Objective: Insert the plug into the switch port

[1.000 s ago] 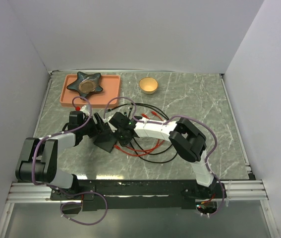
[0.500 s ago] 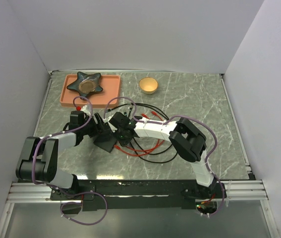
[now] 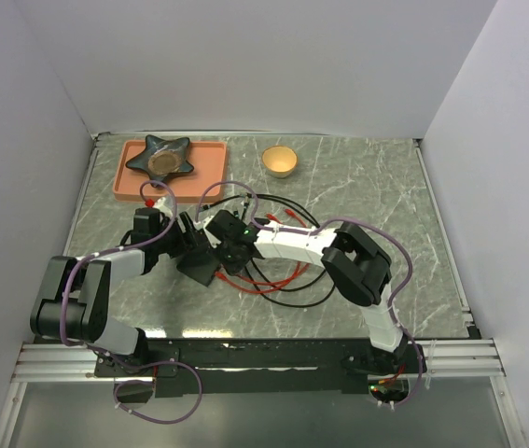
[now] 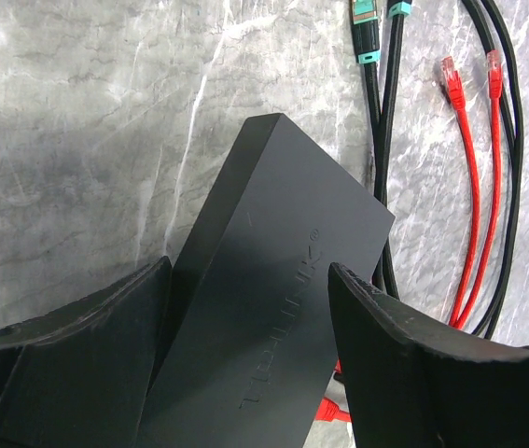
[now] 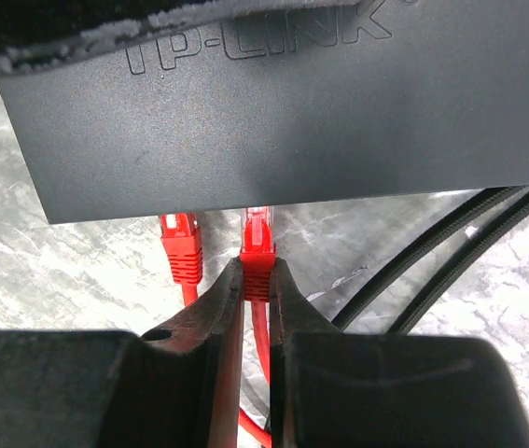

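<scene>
The black switch box (image 3: 199,265) is tilted up between the fingers of my left gripper (image 3: 182,245), which is shut on its sides; in the left wrist view the gripper (image 4: 250,271) straddles the box (image 4: 283,233). My right gripper (image 3: 228,248) is shut on a red plug (image 5: 257,245). In the right wrist view the gripper (image 5: 257,273) holds the plug's red body, with its clear tip at the near edge of the box (image 5: 273,103). The ports on that edge are hidden under the box's rim. A second red plug (image 5: 180,245) sits just left at the same edge.
A salmon-pink tray (image 3: 210,173) with a dark star-shaped dish (image 3: 160,157) stands at the back left. A yellow bowl (image 3: 280,161) is at the back middle. Loose black and red cables (image 3: 278,275) lie right of the box. Teal-tipped connectors (image 4: 364,37) lie beyond it.
The right arm has shifted very slightly. Both grippers, the box and the plug stay about where they were.
</scene>
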